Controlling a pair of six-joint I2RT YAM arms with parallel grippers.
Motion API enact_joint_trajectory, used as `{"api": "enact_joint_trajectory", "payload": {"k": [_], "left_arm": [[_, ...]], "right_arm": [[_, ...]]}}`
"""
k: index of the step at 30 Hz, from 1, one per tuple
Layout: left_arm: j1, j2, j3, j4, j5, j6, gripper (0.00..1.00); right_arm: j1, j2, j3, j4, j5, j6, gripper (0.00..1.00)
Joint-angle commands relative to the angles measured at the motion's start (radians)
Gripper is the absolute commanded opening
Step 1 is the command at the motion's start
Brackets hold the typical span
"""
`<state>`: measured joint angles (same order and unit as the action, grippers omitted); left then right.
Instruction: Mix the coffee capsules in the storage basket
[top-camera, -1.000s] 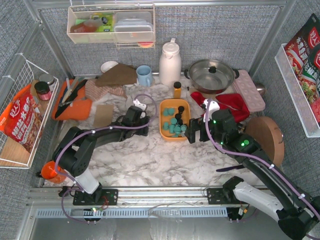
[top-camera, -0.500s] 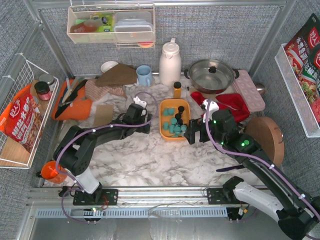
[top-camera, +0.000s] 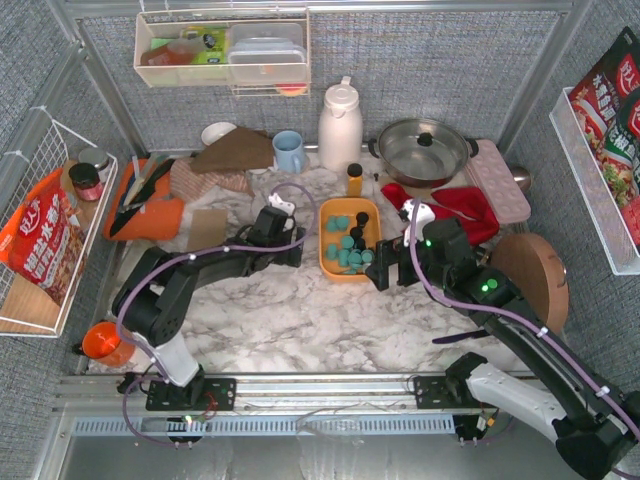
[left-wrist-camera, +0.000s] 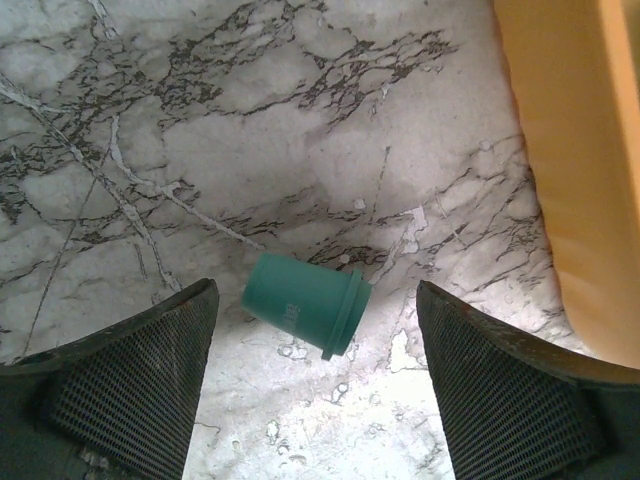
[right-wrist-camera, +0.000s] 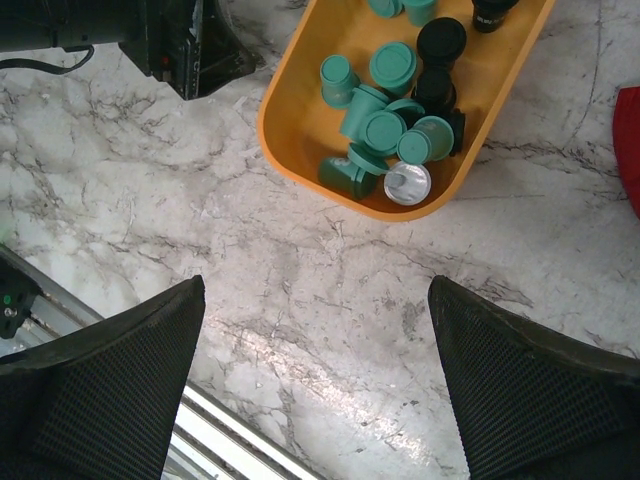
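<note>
The orange storage basket (top-camera: 341, 268) sits mid-table and holds several coffee capsules (top-camera: 345, 245), mostly teal, a few black. In the right wrist view the basket (right-wrist-camera: 296, 166) holds teal capsules (right-wrist-camera: 384, 130), black ones (right-wrist-camera: 441, 40) and one showing its silver foil (right-wrist-camera: 407, 182). One teal capsule (left-wrist-camera: 305, 303) lies on its side on the marble, outside the basket's wall (left-wrist-camera: 580, 150), between the open fingers of my left gripper (left-wrist-camera: 315, 345). My left gripper (top-camera: 293, 248) is just left of the basket. My right gripper (top-camera: 386, 266) is open and empty at the basket's near right corner (right-wrist-camera: 315, 310).
Behind the basket stand an orange bottle (top-camera: 354, 179), a white jug (top-camera: 340, 125), a blue mug (top-camera: 289, 151) and a lidded pot (top-camera: 424, 150). A red cloth (top-camera: 460, 208), a pink egg tray (top-camera: 498, 180) and a wooden disc (top-camera: 535, 280) lie to the right. An orange board with utensils (top-camera: 145, 200) is left.
My left gripper has crept a little farther from its base, alongside the basket's left side. My right gripper has barely moved. Both stay open.
</note>
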<state>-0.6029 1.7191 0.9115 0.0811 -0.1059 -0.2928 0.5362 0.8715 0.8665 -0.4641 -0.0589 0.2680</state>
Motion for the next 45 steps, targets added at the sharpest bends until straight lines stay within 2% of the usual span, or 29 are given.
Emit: {"api": "enact_joint_trajectory", "payload": {"k": [1, 4, 11, 22, 30, 36, 45], "left_arm": [[0.008, 0.019, -0.006, 0.039, 0.059, 0.051, 0.88], [0.017, 0.030, -0.009, 0.058, 0.085, 0.067, 0.86], [0.022, 0.028, -0.019, 0.055, 0.088, 0.071, 0.71], [0.023, -0.018, -0.042, 0.072, 0.057, 0.070, 0.54], [0.023, -0.023, -0.030, 0.065, 0.067, 0.067, 0.52], [0.021, -0.098, 0.003, 0.054, 0.113, 0.042, 0.48], [0.004, -0.170, 0.148, 0.043, 0.278, 0.042, 0.47]], "right_arm": [[0.001, 0.000, 0.008, 0.001, -0.018, 0.000, 0.99], [0.001, 0.003, 0.009, -0.002, -0.026, 0.002, 0.99], [0.001, 0.004, 0.008, -0.005, -0.029, 0.002, 0.99], [0.001, 0.014, 0.016, 0.000, -0.033, 0.011, 0.99], [0.001, 0.012, 0.020, -0.015, -0.035, 0.007, 0.99], [0.001, 0.011, 0.020, -0.025, -0.019, -0.002, 0.99], [0.001, -0.006, 0.022, -0.032, 0.007, -0.001, 0.99]]}}
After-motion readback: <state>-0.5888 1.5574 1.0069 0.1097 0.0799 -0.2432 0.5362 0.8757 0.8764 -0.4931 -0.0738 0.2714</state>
